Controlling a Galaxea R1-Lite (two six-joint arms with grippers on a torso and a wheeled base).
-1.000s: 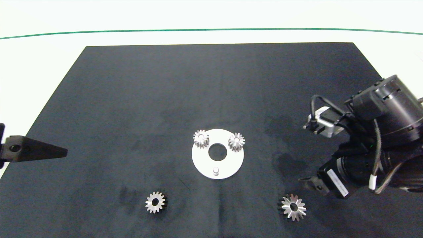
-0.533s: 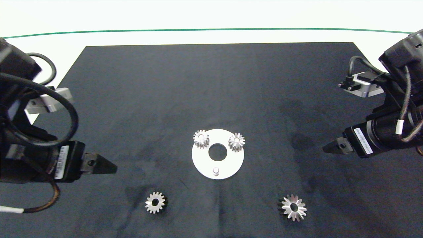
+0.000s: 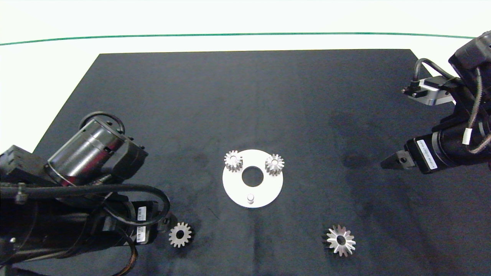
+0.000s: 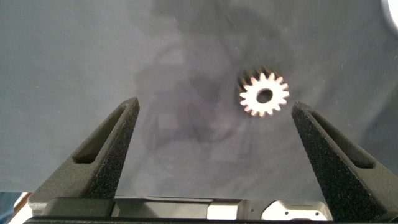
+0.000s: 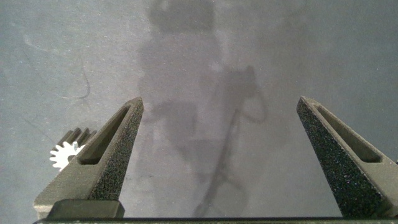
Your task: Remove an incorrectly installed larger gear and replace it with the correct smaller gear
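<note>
Left gripper point(image 4: 214, 134), fingers spread, hangs over the smaller gear point(image 3: 180, 234) lying loose on the bench, ready to grasp; larger gear point(image 3: 340, 240) lies discarded aside; right gripper point(image 5: 221, 149), fingers spread, holds nothing.

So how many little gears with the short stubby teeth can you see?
3. Two sit on the white disc: one at its far left, one at its far right. The third, the smaller gear, lies on the black mat beside the left end effector.
</note>
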